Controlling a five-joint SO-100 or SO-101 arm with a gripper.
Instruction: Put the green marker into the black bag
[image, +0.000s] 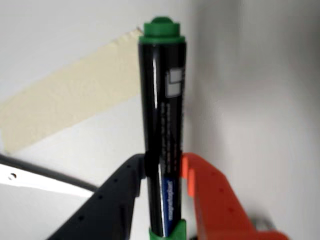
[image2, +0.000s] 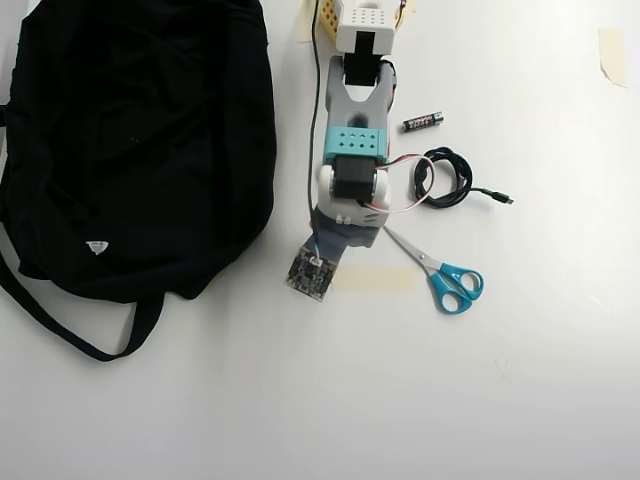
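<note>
While I watch the wrist view, green marker (image: 162, 125) shows dark barrel, green cap on top; gripper (image: 162, 172) clamped tight on its barrel.

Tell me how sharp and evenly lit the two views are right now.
Wrist view: soft focus, the marker's smaller print is unreadable, a glare streak runs down its barrel, and the right side is in grey shadow. Overhead view: sharp and evenly lit, but the bag is a near-featureless black and the arm hides the gripper.
</note>
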